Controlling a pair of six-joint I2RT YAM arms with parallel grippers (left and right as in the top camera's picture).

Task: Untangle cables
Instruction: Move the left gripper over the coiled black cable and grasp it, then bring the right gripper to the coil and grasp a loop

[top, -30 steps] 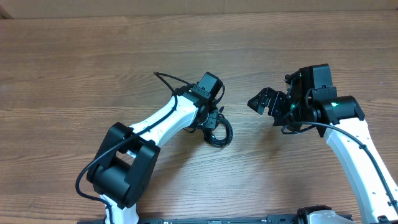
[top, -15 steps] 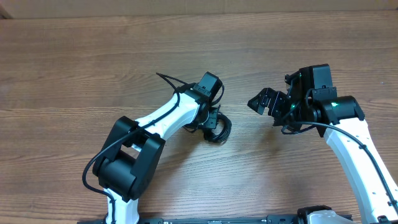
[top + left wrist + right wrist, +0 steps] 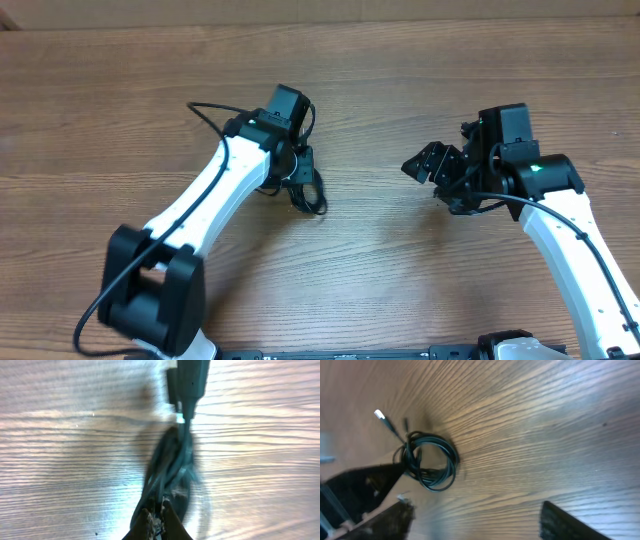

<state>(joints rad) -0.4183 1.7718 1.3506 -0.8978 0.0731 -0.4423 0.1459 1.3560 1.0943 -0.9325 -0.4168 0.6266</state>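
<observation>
The cables (image 3: 318, 203) are a small bundle of thin black cords hanging at my left gripper (image 3: 303, 185), left of the table's middle. In the left wrist view my left gripper (image 3: 156, 516) is shut on the bundle (image 3: 172, 462), which stretches away from the jaws to a plug end (image 3: 190, 380). My right gripper (image 3: 428, 166) is open and empty, apart from the bundle to its left. The right wrist view shows the coiled cords (image 3: 431, 461) with a pale plug tip (image 3: 379, 413) beyond the spread fingers (image 3: 480, 520).
The wooden table (image 3: 120, 110) runs under both arms. A thicker black arm wire (image 3: 205, 108) loops off the left arm. A pale wall edge (image 3: 320, 10) borders the far side of the table.
My left gripper has moved left and farther back, dragging the cable bundle with it, still coiled. The right arm has barely moved.
</observation>
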